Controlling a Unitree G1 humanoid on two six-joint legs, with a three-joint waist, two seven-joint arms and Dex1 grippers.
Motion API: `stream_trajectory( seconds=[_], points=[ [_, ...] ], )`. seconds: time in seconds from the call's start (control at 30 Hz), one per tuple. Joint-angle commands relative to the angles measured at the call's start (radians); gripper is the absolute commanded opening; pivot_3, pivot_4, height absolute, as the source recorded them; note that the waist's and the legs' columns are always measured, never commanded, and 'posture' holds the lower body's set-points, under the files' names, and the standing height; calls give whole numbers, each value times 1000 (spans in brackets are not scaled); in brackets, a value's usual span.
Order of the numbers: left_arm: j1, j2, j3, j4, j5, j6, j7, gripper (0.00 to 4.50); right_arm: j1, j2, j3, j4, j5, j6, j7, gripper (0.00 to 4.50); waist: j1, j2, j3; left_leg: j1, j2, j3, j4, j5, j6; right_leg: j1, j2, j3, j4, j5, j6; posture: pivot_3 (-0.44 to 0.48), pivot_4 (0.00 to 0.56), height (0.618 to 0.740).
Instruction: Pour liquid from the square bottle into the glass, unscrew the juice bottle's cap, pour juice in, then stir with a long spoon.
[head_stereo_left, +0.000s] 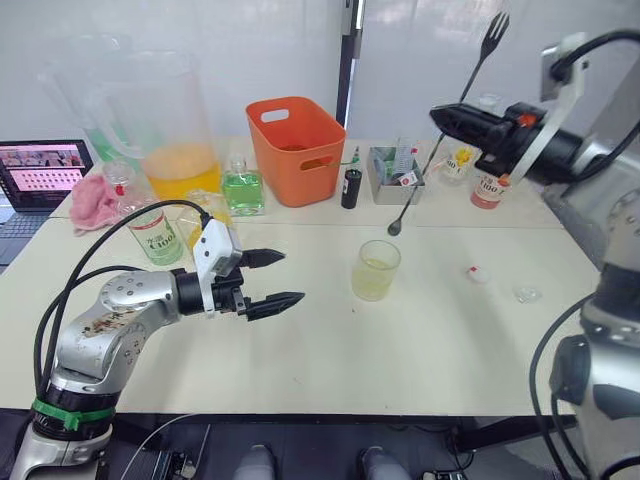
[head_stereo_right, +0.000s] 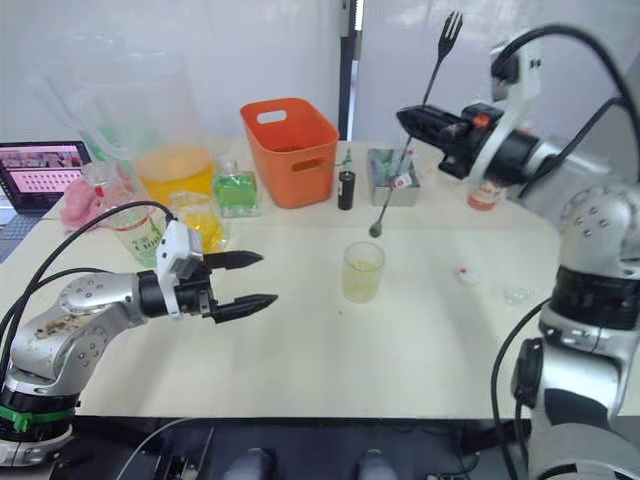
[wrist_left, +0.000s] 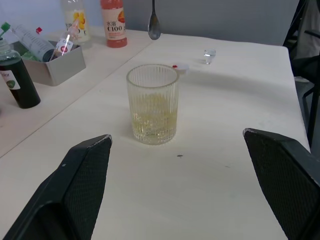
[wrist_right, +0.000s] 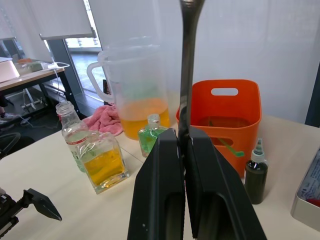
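- Left gripper (head_stereo_left: 278, 279) is seen in the lower left of the head view, fingers spread wide, nothing held, above the table (head_stereo_left: 420, 340).
- Glass (head_stereo_left: 376, 270) is placed at frame centre, upright, partly filled with pale yellow liquid, apart from both grippers.
- Long spoon (head_stereo_left: 440, 140) is clamped by the right gripper (head_stereo_left: 443, 118) in the upper right, bowl hung above the table behind the glass, fork end up.
- Square bottle (wrist_right: 103, 164) with yellow liquid and juice bottle (head_stereo_left: 150, 225) are stood at left, in front of the pitcher (head_stereo_left: 170, 125).
- Orange basket (head_stereo_left: 296, 148) is set at the far centre.
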Motion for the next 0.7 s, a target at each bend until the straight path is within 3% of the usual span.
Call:
stream_trajectory(
  seconds=[0.03, 0.1, 0.3, 0.43, 0.7],
  points=[
    [-48, 7, 66, -32, -65, 12, 6, 4452, -50, -108, 67, 32, -42, 46, 78, 0, -1, 0, 0, 0, 0, 0, 0, 0, 0, 0, 0, 0, 0, 0, 0, 0, 150, 738],
    [-51, 16, 80, -43, -84, 23, 9, 4452, -91, -181, 161, 90, -109, 92, 99, 0, -3, 0, 0, 0, 0, 0, 0, 0, 0, 0, 0, 0, 0, 0, 0, 0, 150, 738],
    [-8, 27, 97, -83, -94, 30, 29, 4452, -149, -330, 525, 182, -291, 94, 384, 0, -16, 0, 0, 0, 0, 1, -1, 0, 0, -2, 0, 1, -1, -2, 1, 0, 150, 738],
    [7, 22, 129, -115, -155, 58, 50, 4452, -193, -299, 695, 324, -391, 116, 522, 0, -30, 0, 1, 0, 0, 1, 1, 0, 0, -2, 0, 1, 0, -3, 3, 0, 150, 738],
    [125, 72, 170, -197, -200, 64, 32, 4452, -229, -123, 830, 591, -539, 125, 595, 0, -36, 2, 2, -1, 0, 0, 0, 0, 0, -3, 0, 1, 4, 0, 4, 0, 150, 738]
  ],
)
